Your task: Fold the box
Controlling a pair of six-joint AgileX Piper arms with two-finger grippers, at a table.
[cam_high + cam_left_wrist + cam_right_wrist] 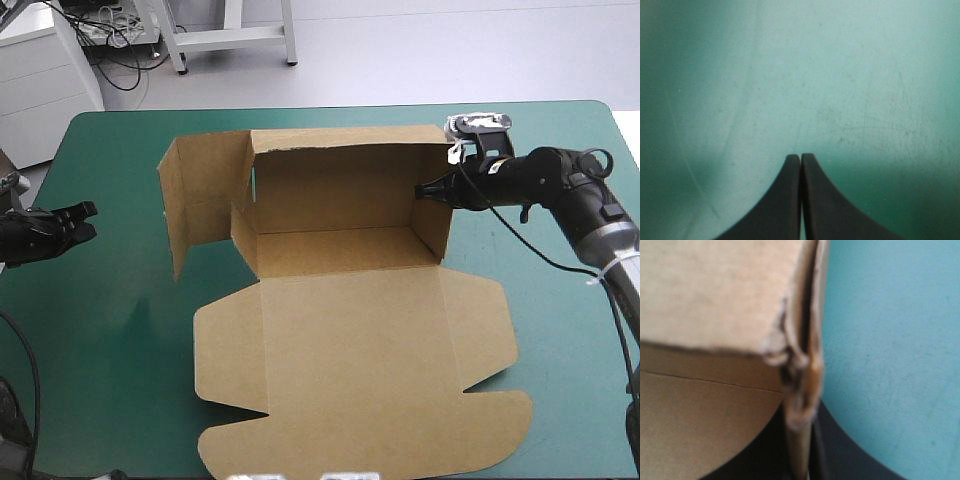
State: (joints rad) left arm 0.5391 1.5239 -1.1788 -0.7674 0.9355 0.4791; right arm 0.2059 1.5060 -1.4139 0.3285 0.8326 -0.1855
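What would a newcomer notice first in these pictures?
The big brown box fills the middle of the teal-green table, far walls raised, lid lying flat toward the near edge. The right gripper is shut on the box's right wall, while the left gripper rests shut near the table's left edge, apart from it.

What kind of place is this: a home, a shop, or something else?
Probably a robotics lab or test bench, not a home. A table with a teal-green cover carries a half-folded brown box; a robot's right gripper is shut on its wall, the left gripper is shut, aside.
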